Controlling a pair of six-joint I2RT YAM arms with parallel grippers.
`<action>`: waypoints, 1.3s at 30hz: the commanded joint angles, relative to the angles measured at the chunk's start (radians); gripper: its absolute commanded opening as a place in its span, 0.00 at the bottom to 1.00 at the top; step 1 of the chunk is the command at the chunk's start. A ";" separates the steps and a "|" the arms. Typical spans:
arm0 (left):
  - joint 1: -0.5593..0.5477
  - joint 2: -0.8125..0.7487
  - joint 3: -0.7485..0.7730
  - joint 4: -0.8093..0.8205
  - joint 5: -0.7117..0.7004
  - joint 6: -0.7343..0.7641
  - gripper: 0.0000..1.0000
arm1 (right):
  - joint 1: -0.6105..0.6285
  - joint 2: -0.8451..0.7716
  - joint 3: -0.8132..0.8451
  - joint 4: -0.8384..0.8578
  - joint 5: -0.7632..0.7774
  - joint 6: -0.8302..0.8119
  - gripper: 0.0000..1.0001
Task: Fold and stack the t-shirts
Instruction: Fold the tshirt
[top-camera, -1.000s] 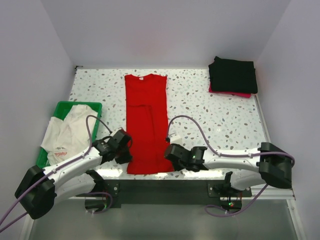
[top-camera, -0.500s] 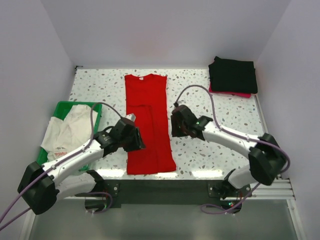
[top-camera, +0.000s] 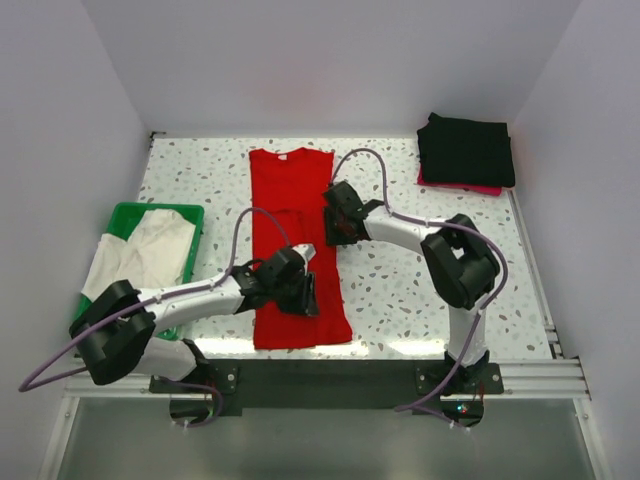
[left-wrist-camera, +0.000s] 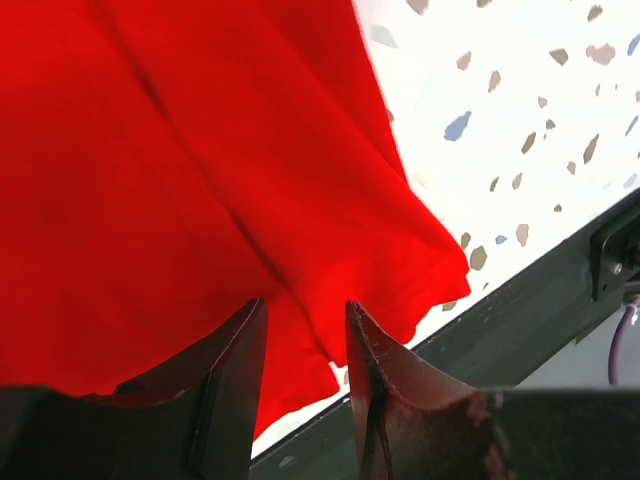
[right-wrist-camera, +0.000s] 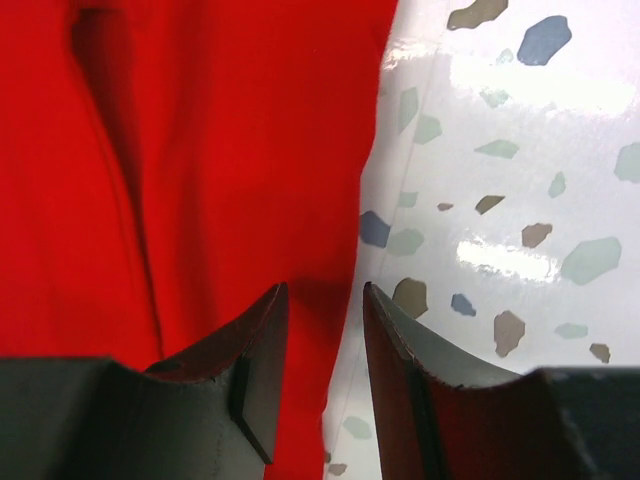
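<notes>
The bright red t-shirt (top-camera: 295, 235) lies flat on the speckled table (top-camera: 440, 260), folded into a long strip with the collar at the far end. My left gripper (top-camera: 311, 292) is open low over the shirt's near part; the left wrist view shows its jaws (left-wrist-camera: 305, 305) apart above the red cloth (left-wrist-camera: 200, 170) near the hem corner. My right gripper (top-camera: 332, 226) is open at the shirt's right edge, halfway along; in the right wrist view its jaws (right-wrist-camera: 325, 288) straddle that edge of the cloth (right-wrist-camera: 220, 150). A white t-shirt (top-camera: 140, 260) lies crumpled in the basket. Black folded t-shirts (top-camera: 467, 148) are stacked at the back right.
The green plastic basket (top-camera: 122, 211) stands at the table's left edge. A pink-red cloth (top-camera: 478, 188) shows under the black stack. The table's dark front rail (left-wrist-camera: 560, 290) runs just beyond the shirt's hem. White walls close in the left, back and right sides.
My left gripper moved right from the shirt's left edge onto its near part. My right gripper swung from the near right corner of the shirt up to the middle of its right edge.
</notes>
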 joint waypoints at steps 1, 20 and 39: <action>-0.053 0.025 0.057 0.086 -0.017 0.035 0.41 | -0.018 0.022 0.059 0.006 0.027 -0.024 0.40; -0.225 0.183 0.087 0.082 -0.179 0.050 0.18 | -0.057 0.061 0.067 0.025 -0.023 -0.030 0.05; -0.257 0.153 -0.003 0.023 -0.170 0.001 0.00 | -0.135 0.090 0.126 0.005 -0.052 -0.062 0.01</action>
